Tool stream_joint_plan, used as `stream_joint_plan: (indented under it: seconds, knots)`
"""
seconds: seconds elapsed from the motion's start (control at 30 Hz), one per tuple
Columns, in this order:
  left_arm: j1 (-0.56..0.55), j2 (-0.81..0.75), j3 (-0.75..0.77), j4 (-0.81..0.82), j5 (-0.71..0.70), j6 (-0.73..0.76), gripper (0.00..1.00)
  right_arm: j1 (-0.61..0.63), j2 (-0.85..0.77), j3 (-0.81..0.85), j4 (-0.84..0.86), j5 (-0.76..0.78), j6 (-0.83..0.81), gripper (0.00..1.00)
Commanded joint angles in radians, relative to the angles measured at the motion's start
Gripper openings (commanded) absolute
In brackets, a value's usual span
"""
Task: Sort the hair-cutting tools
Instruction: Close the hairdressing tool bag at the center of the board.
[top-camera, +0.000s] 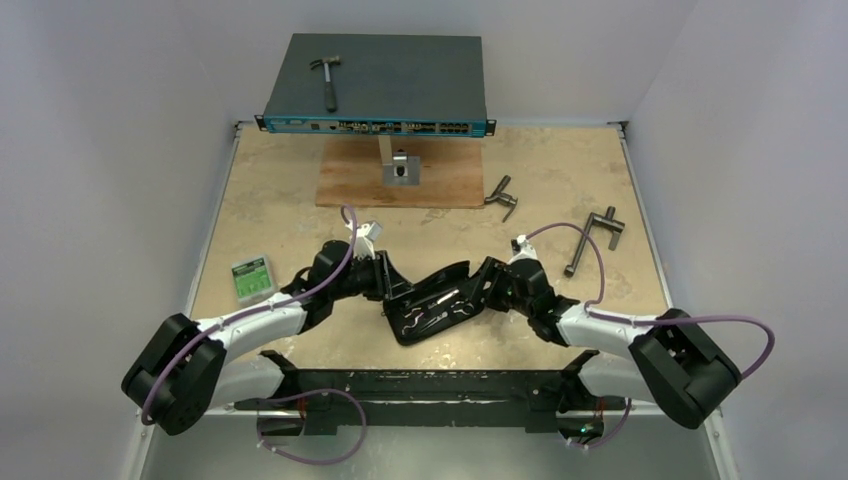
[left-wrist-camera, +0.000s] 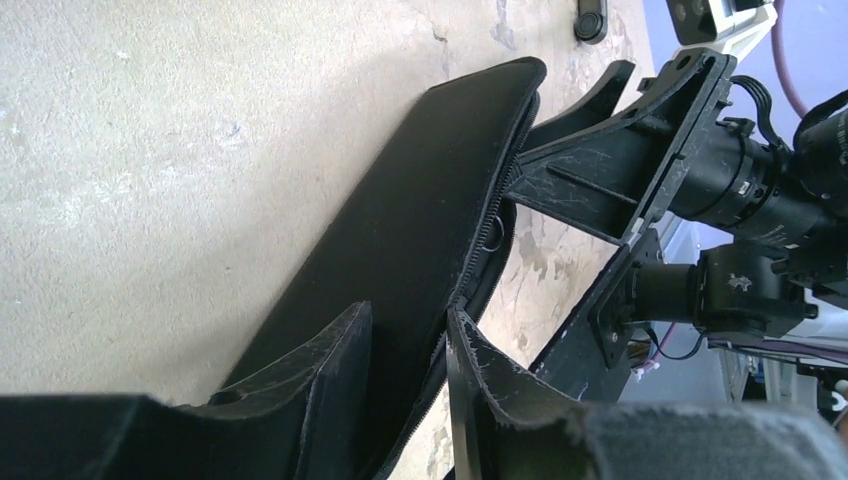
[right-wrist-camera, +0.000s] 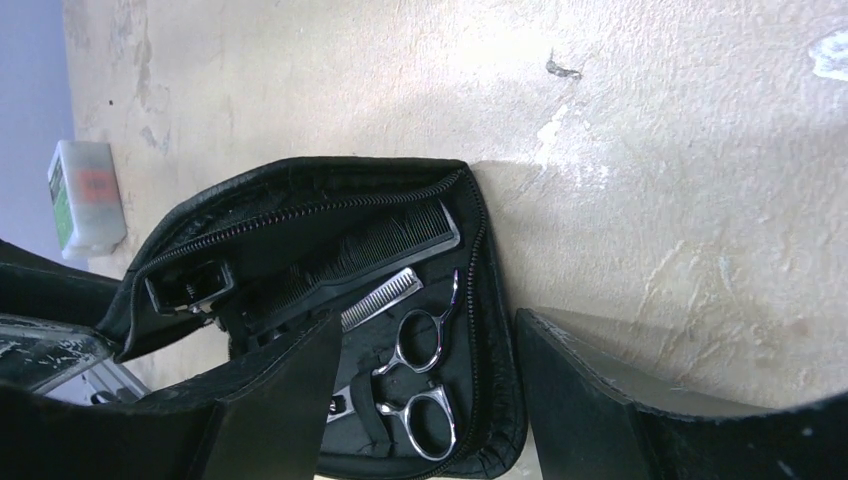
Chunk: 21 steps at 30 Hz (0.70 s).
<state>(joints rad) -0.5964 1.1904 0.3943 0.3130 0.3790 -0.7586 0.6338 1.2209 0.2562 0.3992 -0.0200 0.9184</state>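
Pale, faintly lilac walls (top-camera: 120, 120) close in on three sides, meeting in soft corners at the back. The tabletop (top-camera: 580, 170) is a mottled beige, stone-like, with darker cracks and scuffs, and a thin metal frame (top-camera: 222, 200) edges it. Toward the rear lies a reddish wooden board (top-camera: 350, 185). Above it a flat dark box (top-camera: 400, 80) with a blue front, perhaps network gear, sits on a small post (top-camera: 400, 165). The light is even and soft, the shadows faint.
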Motion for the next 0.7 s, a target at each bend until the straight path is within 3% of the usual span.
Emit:
stream_joint_plan:
  seconds: [0.0, 0.27, 0.43, 0.67]
  knots:
    - [-0.014, -0.029, -0.013, -0.035, -0.053, 0.035, 0.33, 0.000, -0.063, 0.003, -0.152, 0.020, -0.026, 0.66]
    - [-0.016, -0.036, -0.011, -0.040, -0.084, 0.025, 0.34, 0.001, -0.328, 0.020, -0.304, 0.024, -0.141, 0.68]
    - [-0.016, -0.049, -0.009, -0.049, -0.081, 0.025, 0.34, 0.010, -0.424, 0.017, -0.255, -0.097, -0.170, 0.45]
    - [-0.017, -0.093, -0.023, -0.070, -0.092, 0.034, 0.34, 0.094, -0.299, 0.136, -0.173, -0.167, -0.189, 0.23]
